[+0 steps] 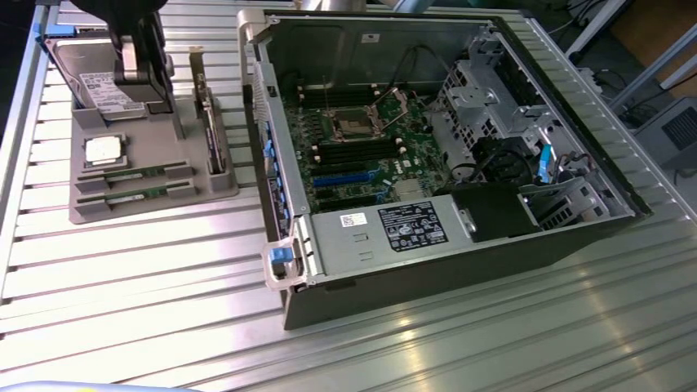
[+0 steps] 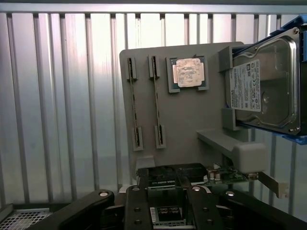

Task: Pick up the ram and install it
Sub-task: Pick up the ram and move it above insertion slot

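Two ram sticks [image 1: 133, 173] [image 1: 129, 196] stand on edge in slots at the front of a grey holder tray [image 1: 163, 208], at the exterior view's left. In the wrist view they are two thin strips [image 2: 135, 108] [image 2: 156, 103] on the tray [image 2: 187, 124]. My gripper [image 1: 156, 100] hangs above the back of the tray, by the hard drive and the upright expansion card, well away from the ram. Its dark fingers [image 2: 136, 208] stand apart in the wrist view, open, holding nothing. The open computer case [image 1: 436, 147] shows the motherboard's black memory slots [image 1: 365, 153].
On the tray also sit a silver processor chip [image 2: 188, 72], a hard drive [image 2: 266, 86] and an expansion card [image 2: 192, 175] just under the gripper. The case's walls [image 1: 277, 163] rise right beside the tray. Ribbed metal tabletop [image 1: 153, 294] lies in front.
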Robot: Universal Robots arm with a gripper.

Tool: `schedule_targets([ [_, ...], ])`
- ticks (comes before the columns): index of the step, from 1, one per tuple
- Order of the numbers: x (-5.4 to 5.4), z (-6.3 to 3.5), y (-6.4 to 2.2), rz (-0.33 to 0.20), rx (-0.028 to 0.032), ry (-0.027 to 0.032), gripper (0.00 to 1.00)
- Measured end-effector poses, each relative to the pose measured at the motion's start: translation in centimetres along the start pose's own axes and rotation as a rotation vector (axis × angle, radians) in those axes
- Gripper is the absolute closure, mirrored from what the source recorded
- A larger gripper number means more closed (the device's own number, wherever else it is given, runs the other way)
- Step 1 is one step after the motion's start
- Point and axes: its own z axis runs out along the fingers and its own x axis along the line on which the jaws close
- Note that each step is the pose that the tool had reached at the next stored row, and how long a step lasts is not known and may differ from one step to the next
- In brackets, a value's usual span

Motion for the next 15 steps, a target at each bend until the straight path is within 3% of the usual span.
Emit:
schedule_targets([
  [15,0.06,0.72,0.08,0.000,-0.0001,0.0001,0.64],
])
